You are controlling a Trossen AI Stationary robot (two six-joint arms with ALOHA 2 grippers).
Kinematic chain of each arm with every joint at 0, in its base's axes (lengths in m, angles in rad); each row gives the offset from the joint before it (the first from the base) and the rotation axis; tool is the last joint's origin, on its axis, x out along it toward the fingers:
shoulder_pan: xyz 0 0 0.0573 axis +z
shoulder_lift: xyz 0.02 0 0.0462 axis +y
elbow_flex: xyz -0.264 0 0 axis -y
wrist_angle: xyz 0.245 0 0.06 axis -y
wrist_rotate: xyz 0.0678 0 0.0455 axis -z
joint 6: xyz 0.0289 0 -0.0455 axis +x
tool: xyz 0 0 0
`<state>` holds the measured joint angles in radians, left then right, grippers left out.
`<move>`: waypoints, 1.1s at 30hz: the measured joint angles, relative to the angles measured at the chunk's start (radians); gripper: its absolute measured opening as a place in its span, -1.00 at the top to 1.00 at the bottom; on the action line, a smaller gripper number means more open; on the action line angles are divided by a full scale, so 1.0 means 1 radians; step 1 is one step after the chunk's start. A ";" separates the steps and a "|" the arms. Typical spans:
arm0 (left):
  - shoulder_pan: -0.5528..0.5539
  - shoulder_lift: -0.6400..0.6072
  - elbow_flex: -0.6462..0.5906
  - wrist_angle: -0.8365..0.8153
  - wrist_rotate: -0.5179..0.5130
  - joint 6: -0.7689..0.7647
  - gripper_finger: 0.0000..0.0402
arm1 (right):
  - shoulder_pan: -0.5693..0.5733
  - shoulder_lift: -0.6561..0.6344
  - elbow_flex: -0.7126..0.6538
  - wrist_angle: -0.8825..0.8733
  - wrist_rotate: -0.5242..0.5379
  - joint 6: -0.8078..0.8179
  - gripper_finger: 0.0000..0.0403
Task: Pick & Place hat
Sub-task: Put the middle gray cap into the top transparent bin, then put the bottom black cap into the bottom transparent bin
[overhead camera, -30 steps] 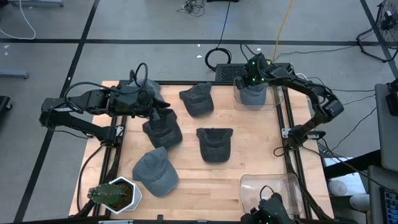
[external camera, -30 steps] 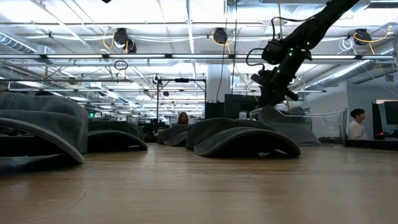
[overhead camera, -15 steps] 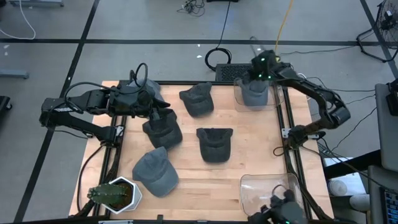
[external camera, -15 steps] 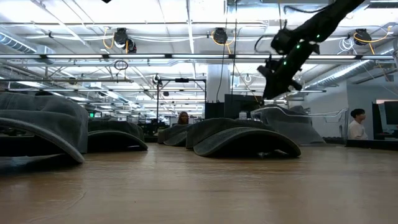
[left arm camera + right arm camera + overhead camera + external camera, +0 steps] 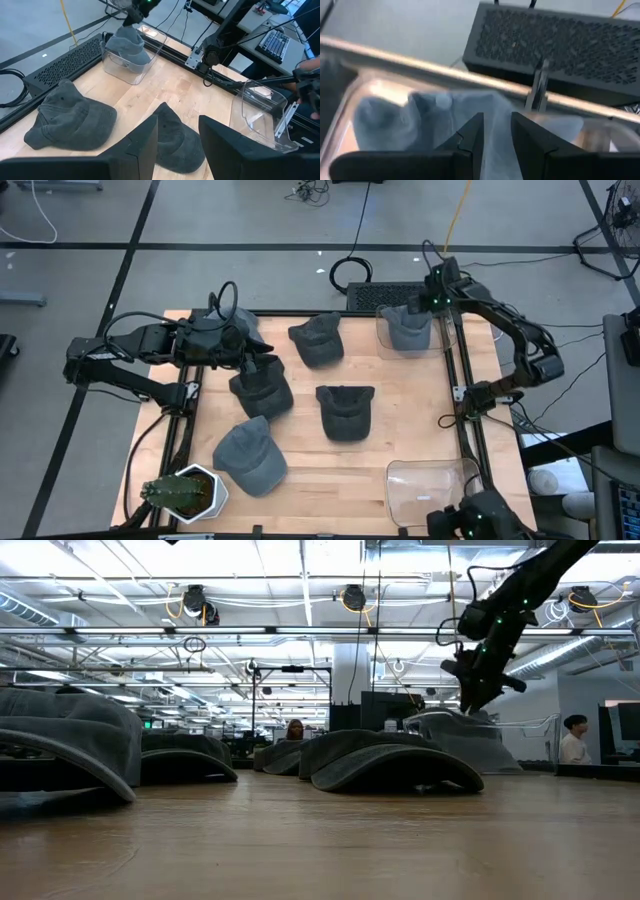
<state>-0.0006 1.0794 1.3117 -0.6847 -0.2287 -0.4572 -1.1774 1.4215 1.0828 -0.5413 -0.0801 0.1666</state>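
One hat (image 5: 406, 330) now sits in the clear bin (image 5: 383, 340) at upper right; the right gripper (image 5: 437, 288) has lifted off it, fingers narrowly apart and empty. That placement looks finished, with five more waiting.

left gripper (image 5: 243, 343): at 10 o'clock, arm raised, fingers parted, empty
right gripper (image 5: 432, 298): at 1 o'clock, raised, fingers slightly apart, empty

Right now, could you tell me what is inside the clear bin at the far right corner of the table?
One grey hat sits in the clear bin. Whatever lies beneath it is covered.
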 joint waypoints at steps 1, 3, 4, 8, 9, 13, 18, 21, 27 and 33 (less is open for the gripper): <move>0.000 0.000 0.000 0.000 0.000 0.000 0.24 | 0.000 0.005 0.000 -0.018 0.001 -0.013 0.56; 0.000 0.000 0.000 0.000 0.000 -0.002 0.24 | 0.000 0.013 0.000 -0.070 0.007 -0.035 0.56; 0.000 0.000 0.000 0.000 0.000 -0.008 0.24 | 0.000 0.015 0.000 -0.095 0.018 -0.039 0.56; 0.000 0.000 0.000 0.000 -0.008 -0.014 0.24 | 0.001 0.014 0.000 -0.162 0.028 -0.105 0.56; 0.000 0.000 0.000 0.000 -0.008 -0.014 0.24 | 0.003 0.013 0.000 -0.164 0.028 -0.109 0.56; 0.000 0.000 0.000 0.000 -0.008 -0.019 0.24 | 0.007 0.013 0.000 -0.149 0.028 -0.102 0.56; 0.000 0.000 0.000 0.000 -0.008 -0.023 0.24 | 0.007 0.010 -0.004 -0.123 0.027 -0.102 0.56; 0.000 0.000 0.000 0.000 -0.008 -0.027 0.24 | 0.007 -0.024 0.001 -0.124 0.027 -0.101 0.56; 0.000 0.000 0.000 0.000 -0.008 -0.029 0.24 | 0.007 -0.140 0.003 -0.070 0.027 -0.085 0.56; -0.001 0.000 0.000 0.000 -0.009 -0.022 0.24 | 0.047 -0.237 0.005 -0.062 -0.155 0.080 0.56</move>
<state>-0.0013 1.0794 1.3117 -0.6845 -0.2375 -0.4797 -1.1307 1.1848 1.0874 -0.6037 -0.2354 0.2469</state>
